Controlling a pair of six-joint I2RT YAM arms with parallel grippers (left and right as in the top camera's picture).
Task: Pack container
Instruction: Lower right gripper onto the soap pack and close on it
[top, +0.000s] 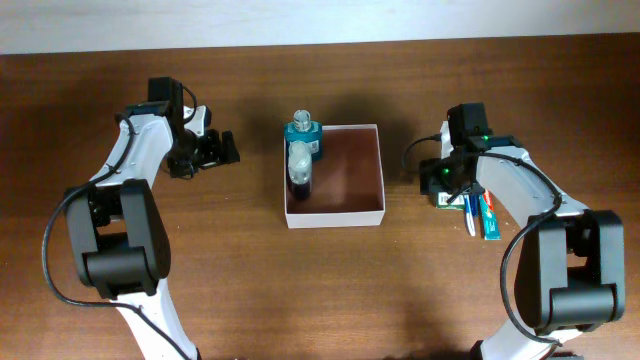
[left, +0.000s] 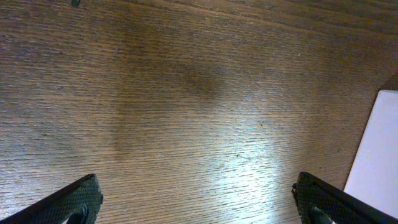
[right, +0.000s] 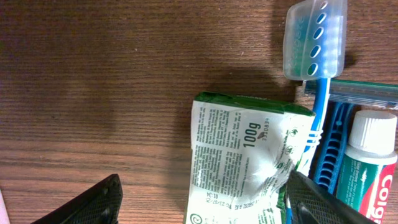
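The container (top: 380, 170), a square white-walled box with a reddish-brown inside, sits mid-table. A teal bottle (top: 304, 133) and a dark bottle with a white cap (top: 299, 170) stand along its left side. Its white wall shows at the right edge of the left wrist view (left: 376, 155). My left gripper (top: 212, 150) is open and empty over bare wood left of the box; its view shows it too (left: 198, 202). My right gripper (right: 205, 202) is open, straddling a green-and-white soap packet (right: 242, 162), right of the box (top: 440, 180).
Beside the soap packet lie a blue toothbrush with a clear cap (right: 314, 40), a blue razor (right: 364, 93) and a toothpaste tube (right: 367, 168). In the overhead view the toothpaste (top: 487, 215) and toothbrush (top: 470, 215) lie under my right arm.
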